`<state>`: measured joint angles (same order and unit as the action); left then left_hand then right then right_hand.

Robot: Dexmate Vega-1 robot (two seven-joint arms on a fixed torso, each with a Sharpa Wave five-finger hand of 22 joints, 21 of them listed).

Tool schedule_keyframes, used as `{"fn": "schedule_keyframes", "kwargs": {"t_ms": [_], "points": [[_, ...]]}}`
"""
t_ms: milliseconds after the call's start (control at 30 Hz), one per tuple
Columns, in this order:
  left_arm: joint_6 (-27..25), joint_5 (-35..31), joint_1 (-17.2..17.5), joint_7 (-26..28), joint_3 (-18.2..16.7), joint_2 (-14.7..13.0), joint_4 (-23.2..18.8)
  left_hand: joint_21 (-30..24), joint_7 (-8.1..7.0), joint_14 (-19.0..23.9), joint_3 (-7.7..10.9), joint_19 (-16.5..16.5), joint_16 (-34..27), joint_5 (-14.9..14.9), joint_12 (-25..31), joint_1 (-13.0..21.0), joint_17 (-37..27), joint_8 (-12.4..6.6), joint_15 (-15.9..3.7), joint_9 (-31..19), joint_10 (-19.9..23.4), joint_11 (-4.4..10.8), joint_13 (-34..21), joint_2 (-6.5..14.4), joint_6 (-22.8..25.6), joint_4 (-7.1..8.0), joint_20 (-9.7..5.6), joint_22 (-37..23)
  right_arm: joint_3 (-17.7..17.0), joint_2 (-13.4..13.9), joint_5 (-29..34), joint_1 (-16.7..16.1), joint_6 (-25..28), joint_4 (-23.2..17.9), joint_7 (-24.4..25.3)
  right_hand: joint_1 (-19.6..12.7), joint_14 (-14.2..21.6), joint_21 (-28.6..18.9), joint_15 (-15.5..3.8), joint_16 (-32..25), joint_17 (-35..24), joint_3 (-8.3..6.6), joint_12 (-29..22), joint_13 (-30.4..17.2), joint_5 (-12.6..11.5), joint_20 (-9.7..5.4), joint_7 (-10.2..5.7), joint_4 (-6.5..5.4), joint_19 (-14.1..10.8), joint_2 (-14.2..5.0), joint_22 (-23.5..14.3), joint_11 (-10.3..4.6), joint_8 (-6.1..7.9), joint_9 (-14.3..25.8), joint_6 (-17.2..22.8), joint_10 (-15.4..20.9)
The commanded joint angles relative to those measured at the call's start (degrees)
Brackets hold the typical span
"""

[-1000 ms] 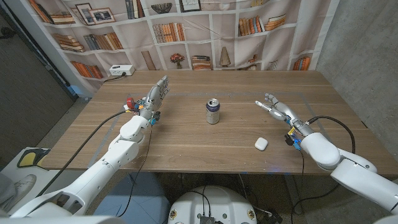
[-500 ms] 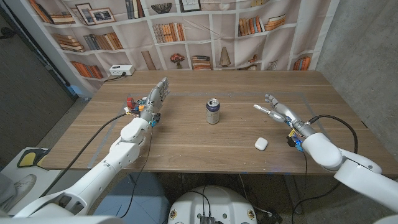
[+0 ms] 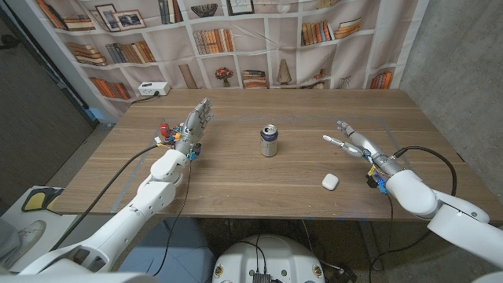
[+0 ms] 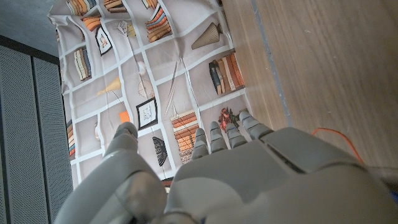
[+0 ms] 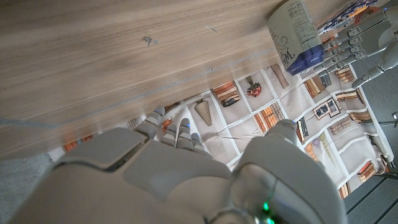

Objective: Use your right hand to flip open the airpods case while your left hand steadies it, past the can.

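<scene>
Both arms are clad in smooth white rounded shells, widening into bulbous segments toward the wrists. The left hand (image 3: pixel 196 123) and the right hand (image 3: pixel 351 139) are light grey metal with slender segmented fingers; close up, their backs show as matte grey moulded plates with rounded knuckle covers. A cluster of red, blue and yellow connectors sits at each wrist. Black cables run from both wrists back along the forearms. A small green light glows on the right hand's back.
</scene>
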<state>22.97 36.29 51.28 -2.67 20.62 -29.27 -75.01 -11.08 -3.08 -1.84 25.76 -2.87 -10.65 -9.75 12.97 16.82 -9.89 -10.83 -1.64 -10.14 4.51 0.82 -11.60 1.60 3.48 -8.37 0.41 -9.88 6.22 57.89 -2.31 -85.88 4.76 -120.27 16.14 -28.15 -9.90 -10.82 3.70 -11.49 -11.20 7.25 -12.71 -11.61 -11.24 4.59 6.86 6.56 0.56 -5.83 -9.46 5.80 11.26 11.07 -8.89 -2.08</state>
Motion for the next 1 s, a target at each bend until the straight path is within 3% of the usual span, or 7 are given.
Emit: {"fn": "schedule_keyframes", "kwargs": {"t_ms": [33, 767, 1000], "points": [[-0.1, -0.6, 0.4, 1.1, -0.4, -0.4, -0.5, -0.1, 0.05, 0.6, -0.37, -0.5, 0.1, -0.3, 0.2, 0.5, -0.1, 0.65, -0.13, -0.1, 0.5, 0.01, -0.1, 0.2, -1.2, 0.02, 0.17, -0.1, -2.8, -0.7, 2.0, -3.1, -0.5, -1.2, 0.5, -0.7, -2.6, 0.2, -0.39, -0.1, -0.1, 0.11, 0.0, -0.2, 0.0, -0.12, 0.80, 0.39, 0.2, -0.15, -0.2, 0.13, 0.46, 0.2, -0.1, -0.4], [0.2, -0.5, 0.5, 0.9, -0.4, -0.4, -1.0, -0.1, 0.37, 0.4, -0.67, -0.4, 0.2, -0.3, 0.2, 0.1, -0.2, 0.27, -0.15, -0.1, 0.5, 0.07, -0.1, 0.1, -0.7, 0.20, 0.10, -0.2, -6.1, -2.7, 8.1, -8.0, 1.0, -4.3, -0.6, -1.6, -4.0, 0.5, -0.18, 0.4, -0.1, -0.42, 1.3, -0.1, 0.1, -0.02, 0.39, 0.84, 1.5, -0.15, -0.2, 0.37, 0.14, 0.2, -0.9, -3.6], [-0.1, -0.7, 0.5, 1.3, -0.3, -0.4, -1.2, 0.0, 0.90, -0.6, -0.69, -0.2, 0.5, -0.3, 0.1, 0.2, -0.2, 0.08, -0.06, -0.1, 0.5, -0.17, -0.1, 0.2, -0.2, 0.23, -1.14, -0.1, -6.2, -3.5, 10.1, -8.8, 1.4, -4.8, -0.9, -1.8, -4.1, 0.5, -0.20, 0.4, -0.1, -0.54, 1.4, -0.1, 0.1, -0.02, 0.28, 0.90, 1.6, -0.19, -0.2, 0.30, 0.13, 0.2, -1.0, -3.9]]}}
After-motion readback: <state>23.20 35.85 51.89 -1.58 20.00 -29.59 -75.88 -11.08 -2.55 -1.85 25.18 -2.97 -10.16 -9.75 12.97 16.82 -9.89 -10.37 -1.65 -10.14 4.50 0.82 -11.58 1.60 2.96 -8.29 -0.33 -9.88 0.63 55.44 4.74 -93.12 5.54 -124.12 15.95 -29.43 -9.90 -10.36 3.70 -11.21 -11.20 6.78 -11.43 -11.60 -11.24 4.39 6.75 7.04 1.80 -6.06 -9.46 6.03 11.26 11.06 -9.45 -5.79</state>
